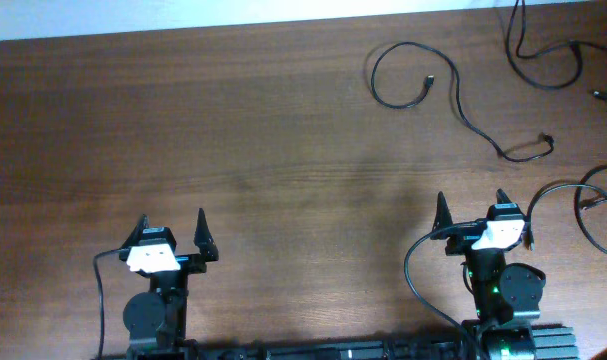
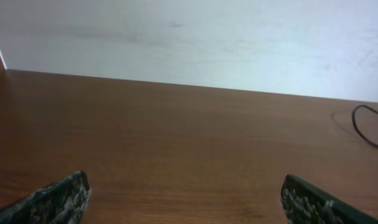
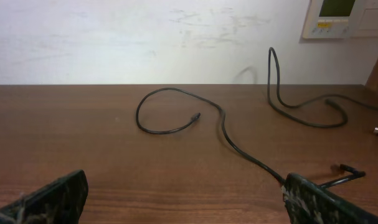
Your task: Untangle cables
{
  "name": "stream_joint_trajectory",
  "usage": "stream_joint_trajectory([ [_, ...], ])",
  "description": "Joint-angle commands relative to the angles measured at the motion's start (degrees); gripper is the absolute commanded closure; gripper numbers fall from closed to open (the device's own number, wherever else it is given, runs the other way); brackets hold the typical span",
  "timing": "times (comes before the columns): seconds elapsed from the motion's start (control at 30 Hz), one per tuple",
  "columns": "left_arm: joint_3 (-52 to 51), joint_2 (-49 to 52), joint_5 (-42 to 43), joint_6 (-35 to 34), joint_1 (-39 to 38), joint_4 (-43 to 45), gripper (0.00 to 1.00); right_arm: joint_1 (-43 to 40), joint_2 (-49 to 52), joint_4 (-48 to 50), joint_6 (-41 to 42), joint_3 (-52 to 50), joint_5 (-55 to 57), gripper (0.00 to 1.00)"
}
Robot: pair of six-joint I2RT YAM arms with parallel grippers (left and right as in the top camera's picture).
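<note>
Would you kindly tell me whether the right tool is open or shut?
Open: the right tool has its fingers spread wide apart, gripping nothing.

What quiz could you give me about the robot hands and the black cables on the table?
1. True or false: the left hand is holding something.
2. Which hand is the looped cable nearer to? A left, B right.
3. Fill in: the right hand is ____ (open or shut).
Key: 1 false; 2 B; 3 open.
</note>
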Motion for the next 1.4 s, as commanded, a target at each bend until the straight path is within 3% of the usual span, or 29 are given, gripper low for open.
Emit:
stream_joint_trajectory([
  [0.0,-0.42,-0.42,1.6,4.2,0.13,-0.15,0.01,0.31,-0.5,-0.17,0.61,-0.42,0.26,0.01],
  [1.37,-0.42,-0.37,0.81,4.15,0.13,0.09,0.01,0.31,-0.5,-0.17,0.61,-0.42,0.28,0.01],
])
